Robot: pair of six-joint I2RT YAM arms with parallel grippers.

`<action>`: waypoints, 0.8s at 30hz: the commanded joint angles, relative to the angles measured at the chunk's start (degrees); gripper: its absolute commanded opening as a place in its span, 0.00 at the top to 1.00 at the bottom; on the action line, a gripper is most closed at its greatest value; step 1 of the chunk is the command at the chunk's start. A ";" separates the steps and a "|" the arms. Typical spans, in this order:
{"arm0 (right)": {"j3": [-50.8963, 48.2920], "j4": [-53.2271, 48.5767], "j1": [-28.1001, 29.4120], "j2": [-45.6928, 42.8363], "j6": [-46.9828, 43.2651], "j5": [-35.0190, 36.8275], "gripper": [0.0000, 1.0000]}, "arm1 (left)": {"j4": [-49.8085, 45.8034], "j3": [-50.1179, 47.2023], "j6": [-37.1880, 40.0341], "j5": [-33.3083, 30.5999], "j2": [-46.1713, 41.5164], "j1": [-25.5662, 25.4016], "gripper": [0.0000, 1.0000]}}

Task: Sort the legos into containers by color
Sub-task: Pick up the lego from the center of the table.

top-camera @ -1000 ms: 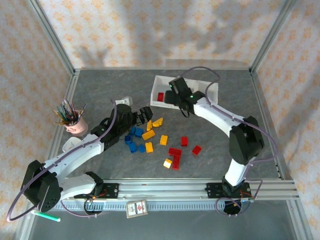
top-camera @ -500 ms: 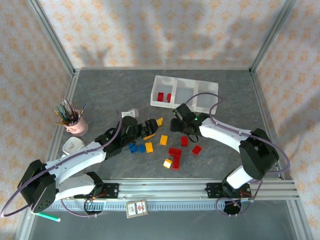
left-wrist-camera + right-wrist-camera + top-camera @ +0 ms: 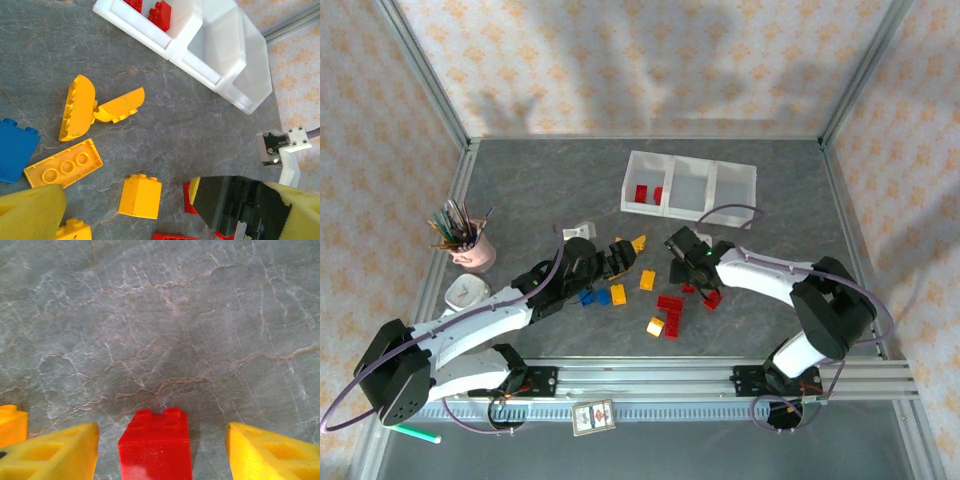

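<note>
Leaving the white three-bin tray (image 3: 710, 192) at the far side of the table (image 3: 520, 190), where it hung a second ago, the right gripper (image 3: 687, 274) has come down toward the near edge and onto the loose legos at the table's middle. Its wrist view shows the jaws spread wide, the yellow fingers (image 3: 55, 452) on either side of a red brick (image 3: 156, 447). That brick stands on the grey surface between them and touches neither, and a yellow corner (image 3: 10, 424) peeks in at the left. Meanwhile the left gripper (image 3: 622, 252) has moved toward the near edge. It is now high over the yellow bricks, its jaws also wide apart and gripping nothing. Below it in its wrist view lie two curved yellow pieces (image 3: 95, 107) touching each other, a flat yellow plate (image 3: 63, 167) just beside them, and a yellow block (image 3: 140, 197) nearer the right arm. Two red legos (image 3: 648, 194) sit in the tray's bin nearest the table's left edge. A cluster of red bricks (image 3: 671, 310) lies toward the near edge, just past the right gripper. A pink cup of pens (image 3: 470, 250) stands by the left edge.
</note>
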 commanded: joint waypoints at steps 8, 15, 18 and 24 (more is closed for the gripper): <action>-0.83 1.39 1.49 3.31 -0.46 1.25 0.49 | 1.05 0.80 -0.48 -1.01 1.28 -0.49 0.01; -0.56 1.64 1.49 2.92 -1.31 2.69 0.63 | 0.83 1.38 -0.13 -0.92 1.55 -0.49 0.01; -0.24 1.69 1.48 2.75 -1.70 2.71 0.68 | 0.70 1.53 -0.13 -0.84 1.47 -0.49 0.01; 2.81 0.70 1.26 0.68 -3.25 3.47 0.72 | 0.17 1.75 -0.09 -1.10 0.42 -0.49 0.01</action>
